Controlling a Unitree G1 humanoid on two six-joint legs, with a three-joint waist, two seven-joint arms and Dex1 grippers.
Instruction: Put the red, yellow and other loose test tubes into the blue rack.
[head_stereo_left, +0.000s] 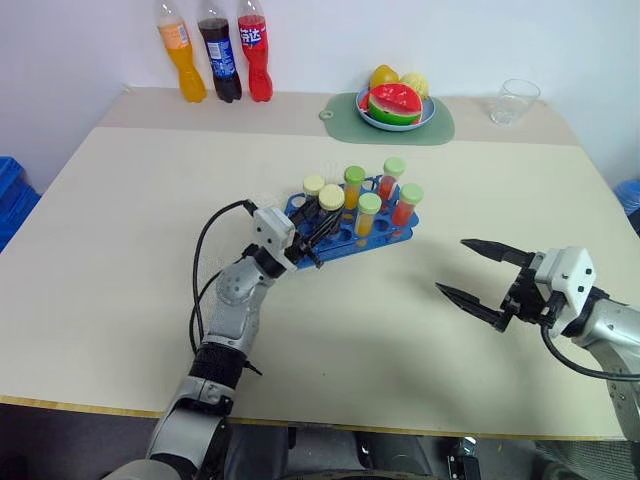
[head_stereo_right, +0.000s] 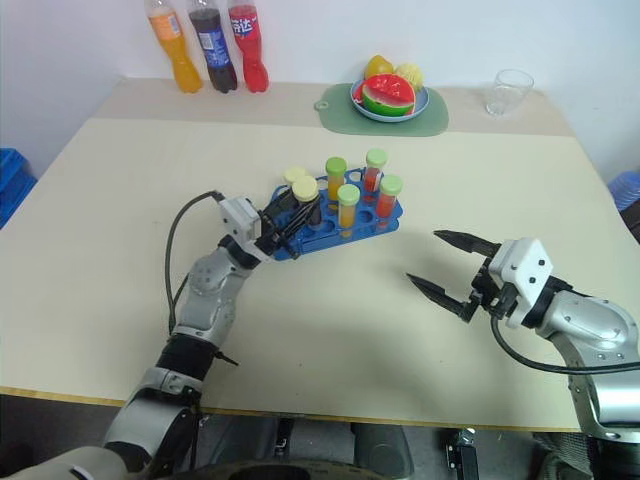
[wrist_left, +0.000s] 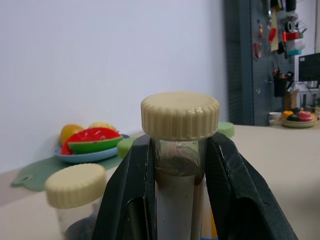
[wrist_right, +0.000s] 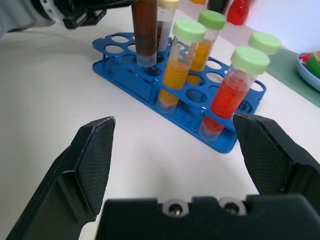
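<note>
We see the left pincer (head_stereo_left: 318, 228) clenched on the dark brown tube with cream cap (head_stereo_left: 331, 200), holding it upright over the near-left end of the blue rack (head_stereo_left: 340, 238); in the right wrist view its bottom sits at a rack hole, seating unclear. A second cream-capped tube (head_stereo_left: 313, 186) stands just behind it. Two yellow tubes (head_stereo_left: 367, 215) and two red tubes (head_stereo_left: 406, 205), all green-capped, stand in the rack mid-tabletop (head_stereo_left: 120, 230). Right pincer (head_stereo_left: 480, 277) released, jaws wide, empty, well right of the rack. Far edge: three soda bottles (head_stereo_left: 220, 50), fruit plate (head_stereo_left: 396, 118) on a green mat (head_stereo_left: 440, 130), clear glass (head_stereo_left: 514, 101).
</note>
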